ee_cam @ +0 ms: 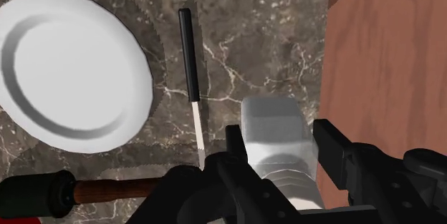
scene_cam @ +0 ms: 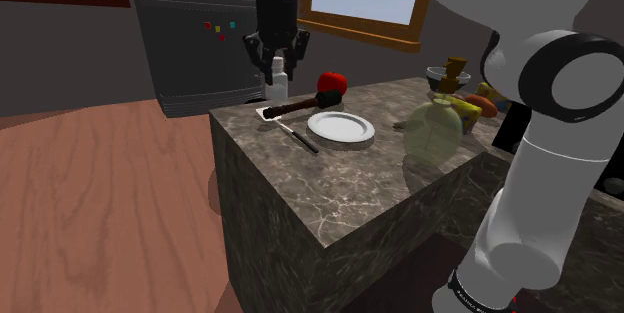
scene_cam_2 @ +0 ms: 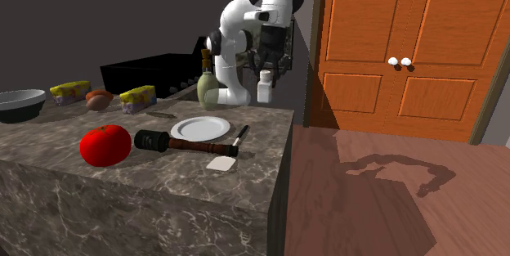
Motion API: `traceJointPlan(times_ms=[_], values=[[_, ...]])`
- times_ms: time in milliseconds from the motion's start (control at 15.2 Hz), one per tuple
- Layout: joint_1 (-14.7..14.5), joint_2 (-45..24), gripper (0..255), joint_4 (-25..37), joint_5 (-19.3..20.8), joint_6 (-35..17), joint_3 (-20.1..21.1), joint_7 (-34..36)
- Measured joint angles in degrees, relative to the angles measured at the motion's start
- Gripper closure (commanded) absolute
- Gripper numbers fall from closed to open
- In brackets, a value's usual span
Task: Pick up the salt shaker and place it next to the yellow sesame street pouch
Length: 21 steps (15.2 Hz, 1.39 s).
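My gripper [scene_cam: 278, 61] is shut on a white salt shaker [scene_cam: 277, 87], which hangs a little above the marble counter near its corner. In the second exterior view the salt shaker [scene_cam_2: 265, 87] hangs below the gripper [scene_cam_2: 266, 65], over the counter's far end by the wooden floor. The wrist view has the salt shaker [ee_cam: 272, 119] clasped between the fingers of the gripper [ee_cam: 279, 144], just above the counter edge. Two yellow pouches [scene_cam_2: 70, 91] [scene_cam_2: 138, 97] lie at the back of the counter, far from the shaker. I cannot tell which is the Sesame Street one.
On the counter [scene_cam_2: 163, 181] lie a white plate [scene_cam_2: 200, 128], a spatula [scene_cam_2: 225, 160], a stick-like thing with a dark green head and a brown wooden handle and a red tomato [scene_cam_2: 105, 145]. A green bottle [scene_cam_2: 208, 89], a grey bowl [scene_cam_2: 20, 103] and a brown egg-like thing [scene_cam_2: 100, 99] stand near the pouches.
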<state>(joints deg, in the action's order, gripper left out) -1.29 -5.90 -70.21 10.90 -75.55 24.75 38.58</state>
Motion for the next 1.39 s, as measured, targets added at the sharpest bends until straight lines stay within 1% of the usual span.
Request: traceJointPlan(times_ms=[396,462,660,792,924,990,1386], values=[[-2.2,-5.2,255,11.8,2.9,7.2,0.8,0.3],[-1.5,-4.4,255,11.1,2.5,7.1,0.5,-0.4],[2.4,1.0,255,4.3,-0.3,4.7,-1.4,-4.5],[4.6,3.6,255,1.4,-1.5,3.6,-3.0,-7.7],[6.3,5.6,255,-0.9,-2.4,2.8,-4.5,-10.6],[7.3,7.4,255,-3.3,-3.1,1.9,-5.5,-12.2],[11.7,13.6,255,-11.1,-5.0,-1.2,-11.1,-21.4]])
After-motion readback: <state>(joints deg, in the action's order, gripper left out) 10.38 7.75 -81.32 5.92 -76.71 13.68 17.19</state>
